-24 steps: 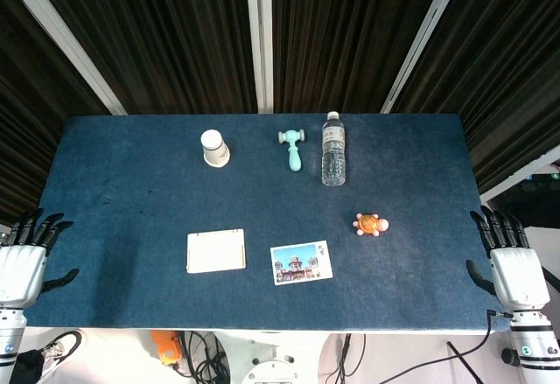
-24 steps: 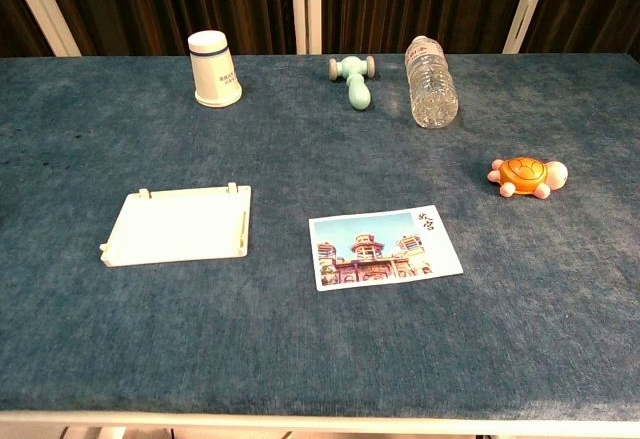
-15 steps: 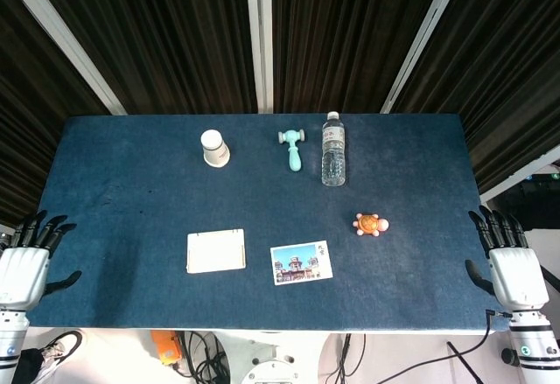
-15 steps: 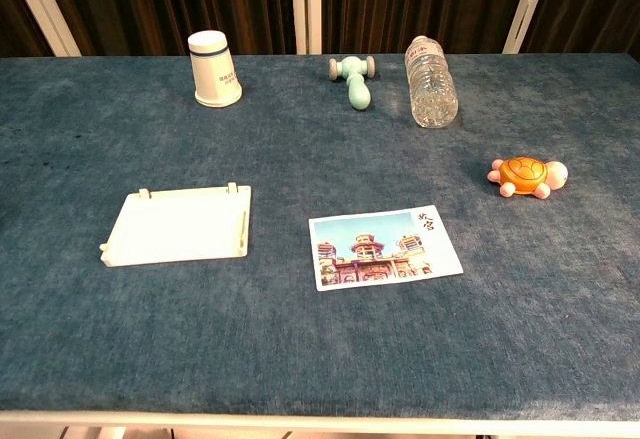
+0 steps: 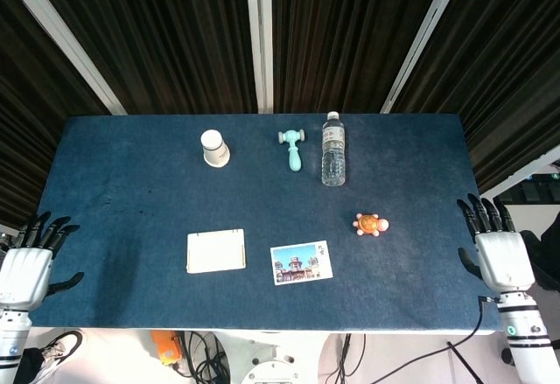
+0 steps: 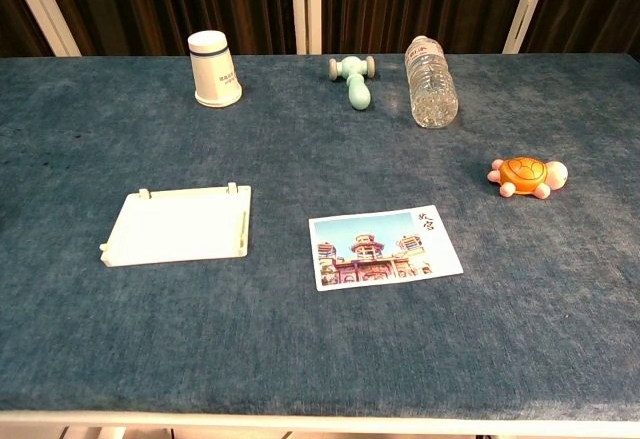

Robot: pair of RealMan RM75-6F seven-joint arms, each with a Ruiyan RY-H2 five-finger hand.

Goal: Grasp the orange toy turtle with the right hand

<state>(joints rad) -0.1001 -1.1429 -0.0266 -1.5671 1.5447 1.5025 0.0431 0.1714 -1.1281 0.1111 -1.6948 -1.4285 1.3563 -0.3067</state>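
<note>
The orange toy turtle sits on the blue table, right of centre, with nothing touching it. My right hand hovers at the table's right edge, well to the right of the turtle, fingers spread and empty. At the table's left edge my left hand is also open and holds nothing. Neither hand shows in the chest view.
Behind the turtle lies a clear water bottle, with a teal toy hammer and a white paper cup further left. A postcard and a cream plastic tray lie near the front edge.
My right hand has shifted a little left and forward, onto the table's right edge. The left hand has sunk slightly. The objects have not moved.
</note>
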